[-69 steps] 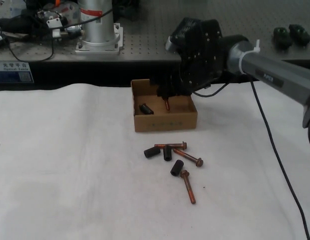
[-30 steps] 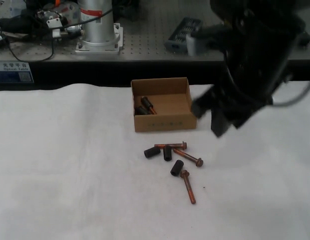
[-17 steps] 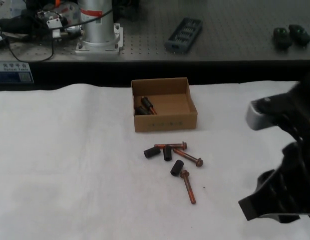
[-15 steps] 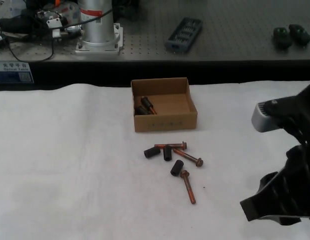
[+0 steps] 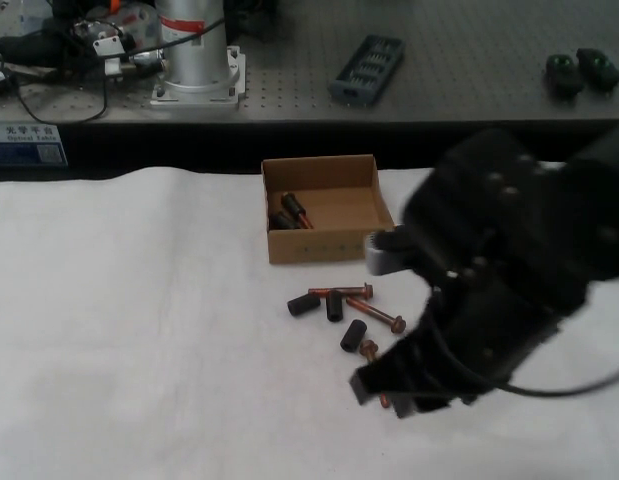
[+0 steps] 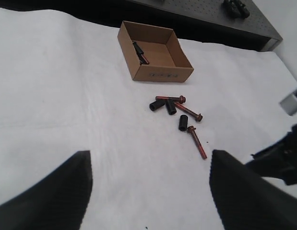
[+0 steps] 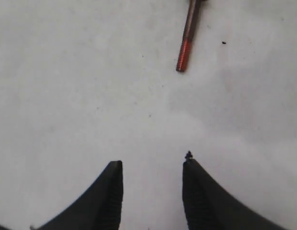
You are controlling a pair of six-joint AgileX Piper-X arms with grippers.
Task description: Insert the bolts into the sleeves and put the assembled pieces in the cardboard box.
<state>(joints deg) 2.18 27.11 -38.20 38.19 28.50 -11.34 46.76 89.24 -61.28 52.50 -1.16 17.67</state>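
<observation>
Bolts [image 6: 196, 142]: three loose; sleeves [image 6: 183, 122]: three loose; cardboard box [image 6: 160, 74]: one. Left pincer [image 6: 149, 155] apart; right pincer [image 7: 152, 160] apart.

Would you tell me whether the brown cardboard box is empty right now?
Not empty: the brown cardboard box holds black-sleeved reddish bolts lying against one side wall.

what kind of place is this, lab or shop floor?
Most likely a robotics or optics lab bench: a perforated breadboard table at the back, a metal post bolted to it, and a white cloth over the work area.
</observation>
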